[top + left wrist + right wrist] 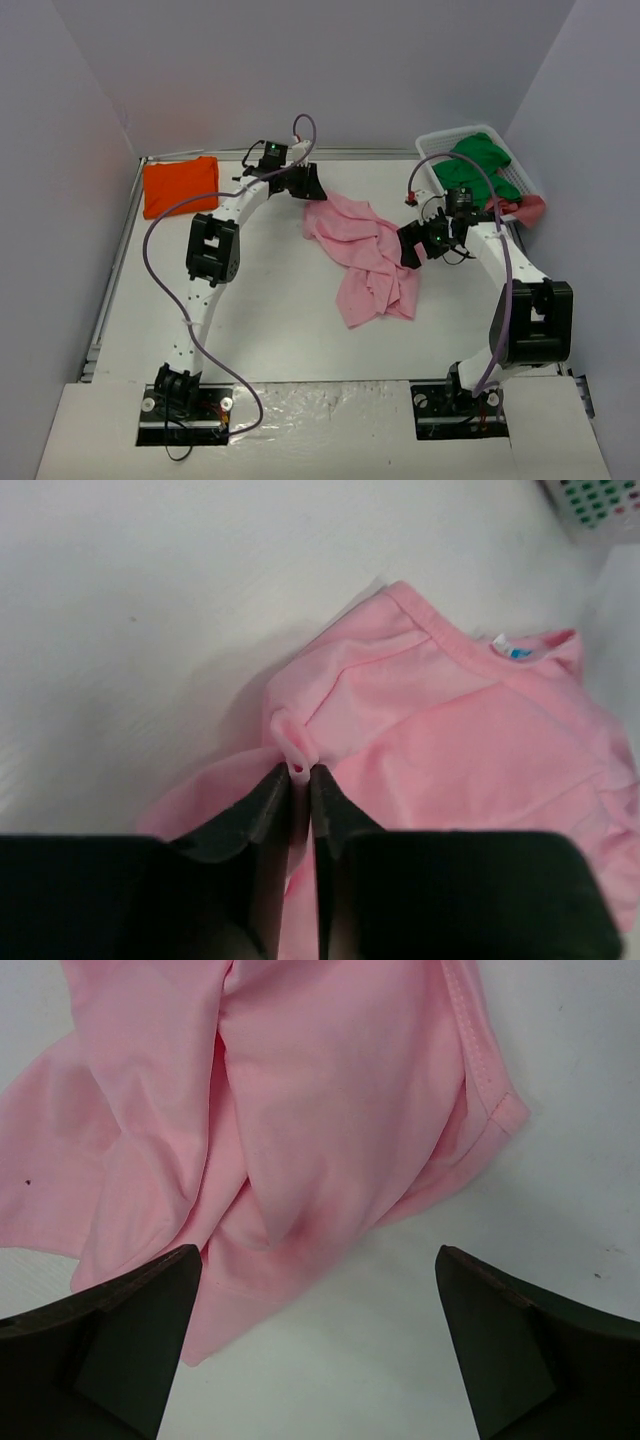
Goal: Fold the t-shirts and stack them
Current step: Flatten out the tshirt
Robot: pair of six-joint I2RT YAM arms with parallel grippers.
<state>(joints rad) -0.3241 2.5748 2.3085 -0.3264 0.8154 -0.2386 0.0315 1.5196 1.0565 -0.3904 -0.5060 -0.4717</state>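
Note:
A light pink t-shirt (365, 255) lies crumpled in the middle of the table. My left gripper (306, 185) is at its far left corner, and in the left wrist view (299, 770) it is shut on a pinch of the pink cloth (450, 720) beside the collar. My right gripper (412, 246) hovers at the shirt's right edge; in the right wrist view (318, 1260) it stands wide open above the pink cloth (300, 1110) with nothing between its fingers. A folded orange t-shirt (180, 185) rests at the far left.
A white slatted basket (436, 150) at the far right holds green cloth (480, 165), with a pinkish-red piece (527, 209) hanging over its near rim. Grey walls close in the table on three sides.

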